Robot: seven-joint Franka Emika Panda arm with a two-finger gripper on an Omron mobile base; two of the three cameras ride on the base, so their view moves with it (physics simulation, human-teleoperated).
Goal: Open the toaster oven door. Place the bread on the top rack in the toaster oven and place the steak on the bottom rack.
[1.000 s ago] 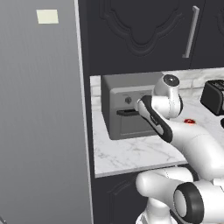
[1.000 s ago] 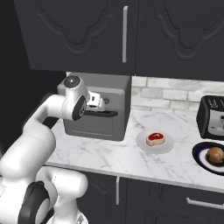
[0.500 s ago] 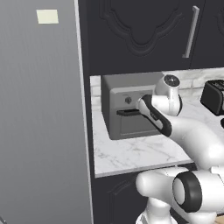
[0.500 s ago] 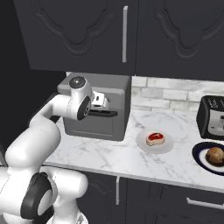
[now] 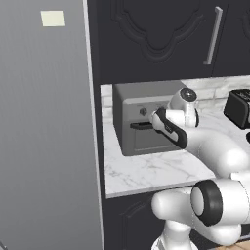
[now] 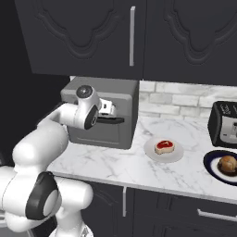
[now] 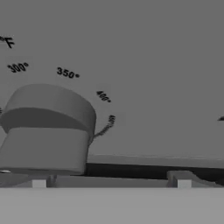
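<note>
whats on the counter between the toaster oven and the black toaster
In the right base view, the steak on a white plate lies between the toaster oven and the black toaster.

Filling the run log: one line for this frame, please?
phase: reach for handle | gripper: at toaster oven door handle, grasp unclear | door: shut | steak: on white plate | bread: on dark plate

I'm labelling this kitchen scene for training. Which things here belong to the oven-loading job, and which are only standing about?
Belong to the job:
toaster oven
toaster oven door, shut
steak, on a white plate
bread, on a dark plate
gripper, at the door handle

Standing about:
black toaster
fridge
</note>
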